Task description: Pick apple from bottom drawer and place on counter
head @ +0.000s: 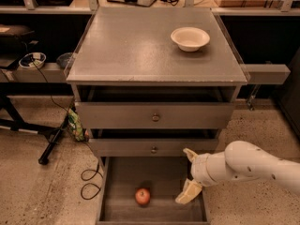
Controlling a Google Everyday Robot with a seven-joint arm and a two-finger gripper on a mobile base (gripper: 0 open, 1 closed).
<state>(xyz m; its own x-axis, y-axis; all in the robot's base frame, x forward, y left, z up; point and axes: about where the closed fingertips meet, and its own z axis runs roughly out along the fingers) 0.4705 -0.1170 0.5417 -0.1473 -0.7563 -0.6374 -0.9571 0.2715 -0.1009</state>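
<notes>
The apple (pixel 142 196) lies to the left of my pincer (pixel 189 175) and a little lower. It rests untouched on the bare floor of the open bottom drawer (pixel 121 182). My pincer hangs over the drawer's right side, its two fingers spread wide, gripping nothing. Well above it, on the desk (pixel 136 50), sits a white bowl (pixel 190 38).

One camera, high in front of the worktop (pixel 140 50), looks steeply down toward its back edge from middling range; all four corners show, and the pincer (pixel 188 175), spread wide, hangs below the front-right corner over the bottom drawer (pixel 124 179).
</notes>
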